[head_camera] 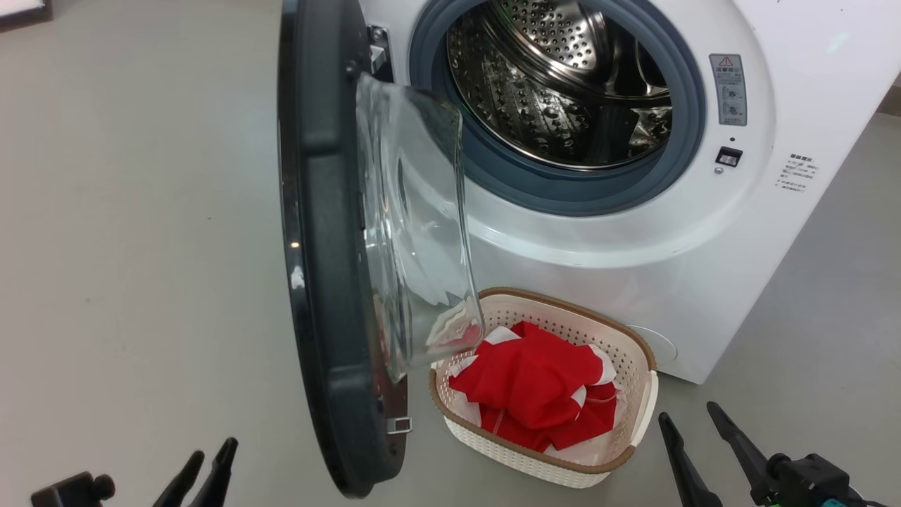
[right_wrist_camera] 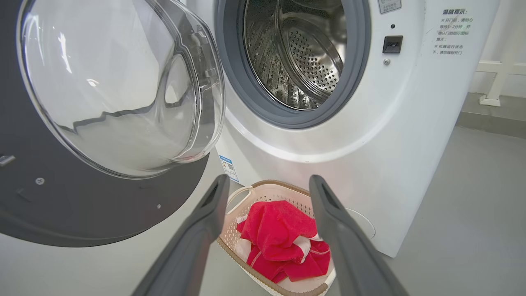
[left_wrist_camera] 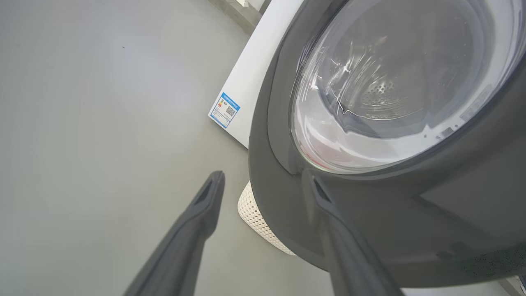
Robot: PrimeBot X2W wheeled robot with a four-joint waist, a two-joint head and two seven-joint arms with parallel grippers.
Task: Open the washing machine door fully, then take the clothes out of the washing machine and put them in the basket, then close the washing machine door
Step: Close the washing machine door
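Standing wide open, the washing machine door [head_camera: 320, 246] is recorded edge-on at the left of the washing machine [head_camera: 633, 239], its glass bowl turned toward the bare steel drum [head_camera: 556, 91]. The clothes [head_camera: 535, 387], red with white trim, are entered as heaped in the basket [head_camera: 623, 355], which is set on the floor [head_camera: 141, 246] just before the machine, below the opening. Left gripper [head_camera: 215, 448]: fingers spread, nothing held, placed close to the door's outer face; contact cannot be told. Right gripper [head_camera: 687, 411]: fingers spread, nothing held, pointed toward the basket. The door is judged rigid and fairly heavy, its glossy rim slippery, its glass fragile. No grasp is thought necessary: a flat push on the black rim, at the free edge farthest from the hinge [head_camera: 378, 49], is advised, with the glass avoided. Clearance over the basket is to be watched.
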